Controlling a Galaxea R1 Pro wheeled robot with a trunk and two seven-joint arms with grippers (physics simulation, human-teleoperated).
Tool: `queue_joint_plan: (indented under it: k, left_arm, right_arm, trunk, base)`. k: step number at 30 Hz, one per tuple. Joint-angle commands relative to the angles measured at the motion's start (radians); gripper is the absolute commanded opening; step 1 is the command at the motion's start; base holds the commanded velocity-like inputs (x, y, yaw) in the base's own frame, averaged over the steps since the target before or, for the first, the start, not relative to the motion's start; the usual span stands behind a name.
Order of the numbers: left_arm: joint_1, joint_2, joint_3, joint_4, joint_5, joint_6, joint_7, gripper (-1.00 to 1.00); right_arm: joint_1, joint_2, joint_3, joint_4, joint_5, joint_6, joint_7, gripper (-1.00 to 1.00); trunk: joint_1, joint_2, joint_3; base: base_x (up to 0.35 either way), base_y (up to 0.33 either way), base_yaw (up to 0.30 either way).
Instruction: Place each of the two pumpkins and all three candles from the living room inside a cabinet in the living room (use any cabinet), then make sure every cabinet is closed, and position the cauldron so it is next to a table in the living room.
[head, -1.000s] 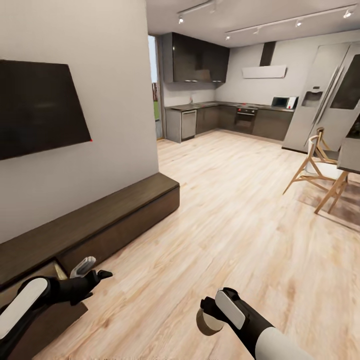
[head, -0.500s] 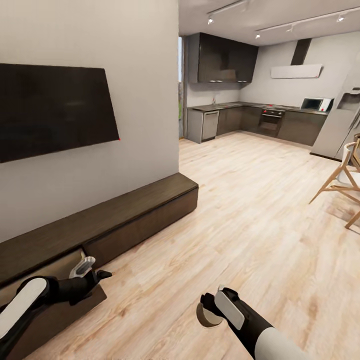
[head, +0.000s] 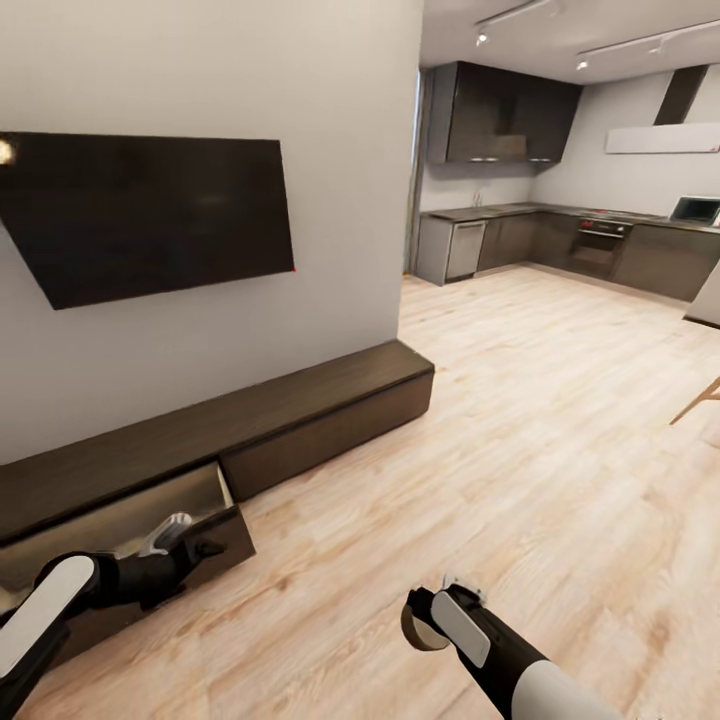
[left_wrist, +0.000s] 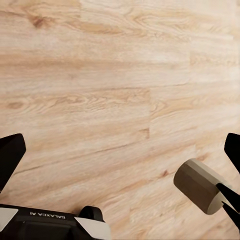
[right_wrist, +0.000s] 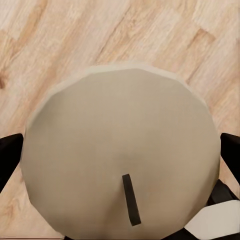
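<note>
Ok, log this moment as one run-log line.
right gripper: shut on candle | left gripper: open, empty | cabinet: one drawer open | phase: carrying

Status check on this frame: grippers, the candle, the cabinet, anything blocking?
Right gripper shut on candle. Left gripper open, empty, beside the cabinet. One drawer stands open. Floor between them bare.

Your left wrist camera looks down on pale, knotty wood-plank flooring (left_wrist: 110, 85). The left gripper's (left_wrist: 120, 155) 2 black fingertips (left_wrist: 10, 155) sit wide apart at opposite edges of the picture, with bare boards between them. Near one fingertip, a squat greyish-tan cylinder candle (left_wrist: 200, 186) shows, pinched by another black gripper (left_wrist: 231, 202).
</note>
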Motion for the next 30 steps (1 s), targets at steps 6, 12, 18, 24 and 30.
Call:
queue_joint_plan:
  k: [6,12,18,24,30]
  left_arm:
    - [-0.001,0.002,-0.002,-0.001,0.012,-0.001,0.010,1.00]
    - [-0.001,0.001,-0.002,-0.001,0.012,-0.001,0.010,1.00]
    - [-0.001,0.002,-0.002,-0.002,0.013,-0.001,0.010,1.00]
    - [0.006,0.003,-0.001,-0.005,0.013,-0.001,0.009,1.00]
    - [0.012,0.004,-0.001,-0.006,0.010,-0.001,0.008,1.00]
  right_arm:
    - [0.000,-0.001,0.004,0.005,-0.004,-0.010,-0.007,-1.00]
    - [0.000,-0.001,0.004,0.006,-0.004,-0.012,-0.007,-1.00]
    - [0.000,-0.001,0.004,0.006,-0.005,-0.013,-0.007,-1.00]
    - [0.000,-0.001,0.004,0.006,-0.006,-0.012,-0.007,-1.00]
    - [0.000,-0.001,0.004,0.007,-0.006,-0.013,-0.007,-1.00]
  trunk:
    - [-0.024,0.041,0.015]
    - [-0.047,0.083,0.034]
    - [-0.054,0.097,0.040]
    - [-0.054,0.097,0.040]
    - [-0.054,0.097,0.040]
  base:
    - [-0.272,0.000,0.124]
    - [-0.043,0.000,0.011]
    - [-0.003,0.000,0.001]
    - [0.000,0.000,0.000]
    - [0.141,0.000,0.000]
